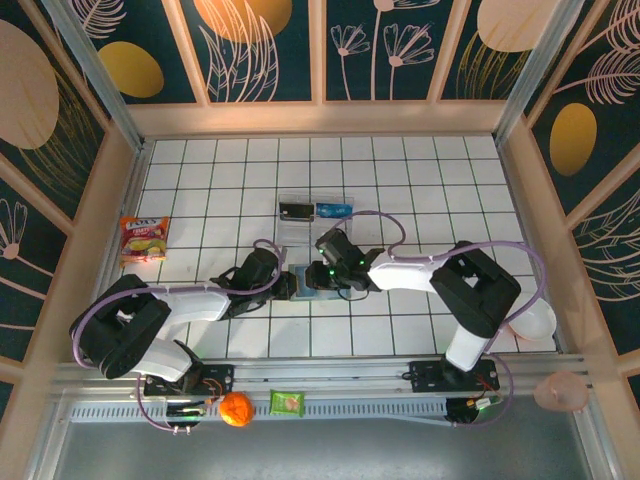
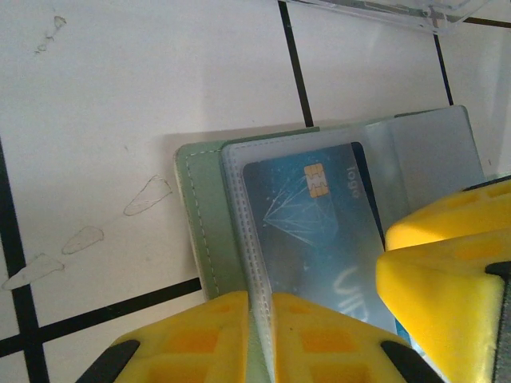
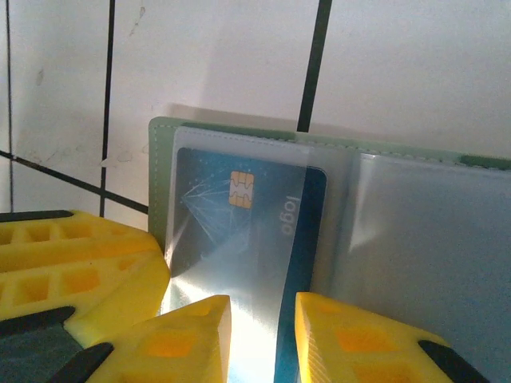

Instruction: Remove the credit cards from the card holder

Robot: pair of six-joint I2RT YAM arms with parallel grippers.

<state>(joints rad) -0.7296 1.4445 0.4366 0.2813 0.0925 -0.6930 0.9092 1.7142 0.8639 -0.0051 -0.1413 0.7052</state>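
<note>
The card holder (image 1: pixel 303 274) lies open on the white tiled table between both grippers, grey-green outside (image 2: pixel 200 215) with clear pocket sleeves (image 3: pixel 415 215). A blue credit card (image 2: pixel 307 223) with a gold chip sits inside one sleeve (image 3: pixel 239 231). My left gripper (image 2: pixel 270 335) is slightly open over the sleeve's ribbed edge at the holder's near left (image 1: pixel 285 285). My right gripper (image 3: pixel 263 335) stands over the card from the other side (image 1: pixel 322 274), its jaws a little apart with the card's long edge showing between them. Its yellow fingers (image 2: pixel 443 271) rest on the card. Another blue card (image 1: pixel 335 210) lies in the clear tray.
A clear plastic tray (image 1: pixel 312 232) stands just beyond the holder, its corner (image 2: pixel 383 9) visible from the left wrist. A snack packet (image 1: pixel 144 238) lies at the left, a white bowl (image 1: pixel 535 322) at the right. An orange (image 1: pixel 236 409) and a green packet (image 1: pixel 287 402) sit by the bases.
</note>
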